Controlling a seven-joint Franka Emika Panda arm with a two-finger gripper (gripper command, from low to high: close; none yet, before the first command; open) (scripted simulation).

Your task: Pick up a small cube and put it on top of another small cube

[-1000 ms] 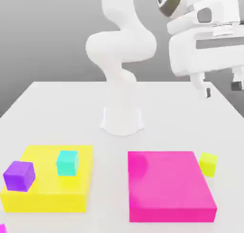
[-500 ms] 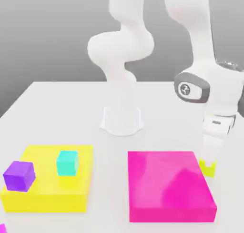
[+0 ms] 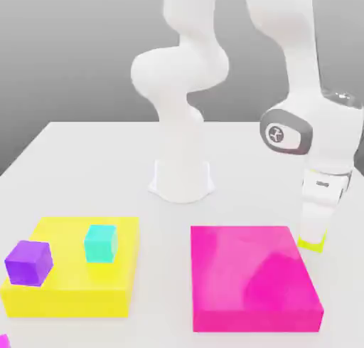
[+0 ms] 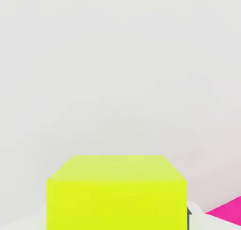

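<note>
Since 1 s ago arm has swung down from up high to table lvl, gripper (image 3: 313,241) now clamped shut on the small cube (image 3: 313,244), at 3 o'clock of pink block (image 3: 252,279), so it can be lifted toward teal cube (image 3: 100,243).

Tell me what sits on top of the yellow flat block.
On the yellow flat block stand a teal cube and a purple cube, apart from each other. The block's surface beneath each cube is covered.
</note>
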